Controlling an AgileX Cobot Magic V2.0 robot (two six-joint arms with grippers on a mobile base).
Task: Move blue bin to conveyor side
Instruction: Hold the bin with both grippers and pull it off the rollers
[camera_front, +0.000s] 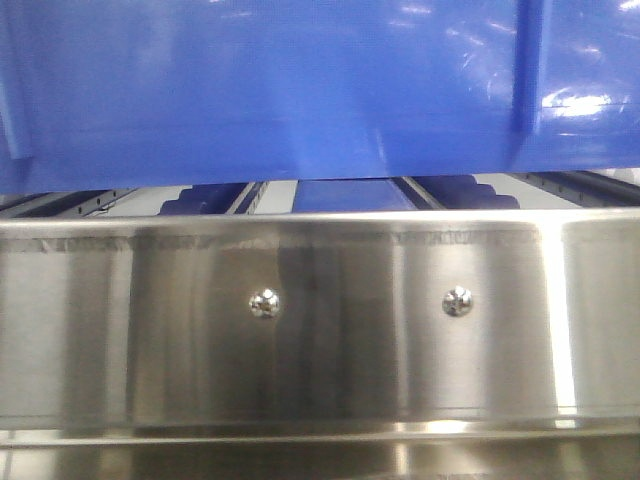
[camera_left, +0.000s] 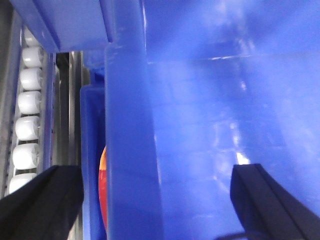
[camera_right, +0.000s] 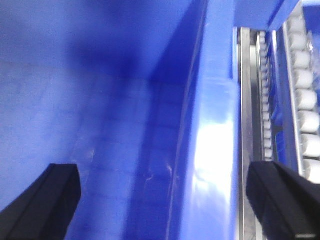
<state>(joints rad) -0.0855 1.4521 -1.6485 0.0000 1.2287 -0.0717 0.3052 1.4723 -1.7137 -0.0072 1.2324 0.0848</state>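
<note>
Plastic fills nearly every view. The blue bin (camera_front: 300, 90) spans the front view from 9 through 12 to 3 o'clock, with its lower edge above the stainless steel panel (camera_front: 330, 340) at 6 o'clock. The panel carries two screws (camera_front: 265, 302). Rails (camera_front: 250, 197) and smaller blue crates (camera_front: 200, 203) show through the gap between bin and panel. I cannot tell whether the bin rests on something or hangs free.

The left gripper (camera_left: 155, 170) is spread wide. One black finger (camera_left: 40, 205) sits at 7 o'clock outside the wall and the other at 5 o'clock inside, and neither touches the thick rim between them. The right gripper (camera_right: 162, 167) mirrors this on the opposite wall, also agape and gripping nothing.

Straddling both side walls looks deliberate: closing would pinch each rim, so the pair could carry the bin level. White rollers (camera_left: 27, 127) at 9 o'clock by the left wrist, and more at 3 o'clock by the right, flank the bin. That suggests it is in a roller rack. An orange object (camera_left: 102, 185) peeks out at 7 o'clock, below the rim. The conveyor side appears in no view, so the move seems barely begun.
</note>
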